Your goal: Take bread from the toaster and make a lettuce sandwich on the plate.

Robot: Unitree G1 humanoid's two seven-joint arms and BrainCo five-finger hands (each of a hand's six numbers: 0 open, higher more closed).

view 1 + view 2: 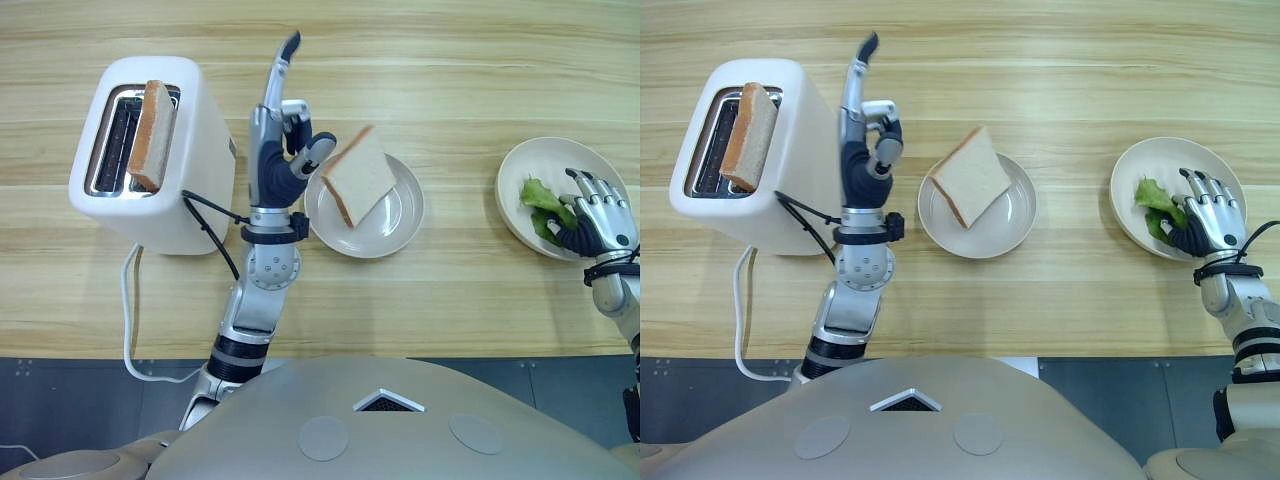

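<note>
A white toaster [190,190] stands at the left with one bread slice [152,135] upright in its slot. A second bread slice [358,178] lies tilted on the round plate [385,235] in the middle, its top corner past the rim. My left hand [285,140] stands on edge between toaster and plate, just left of the slice and apart from it, fingers mostly straight and holding nothing. At the right, a green lettuce leaf [1152,195] lies on a second plate [1140,160]. My right hand [1202,218] rests on that plate with its fingers curled around the leaf.
My own black cable [215,225] loops out at my left wrist, and the toaster's white cord [130,320] trails off the front table edge. Bare wooden tabletop [450,60] lies behind and between the plates.
</note>
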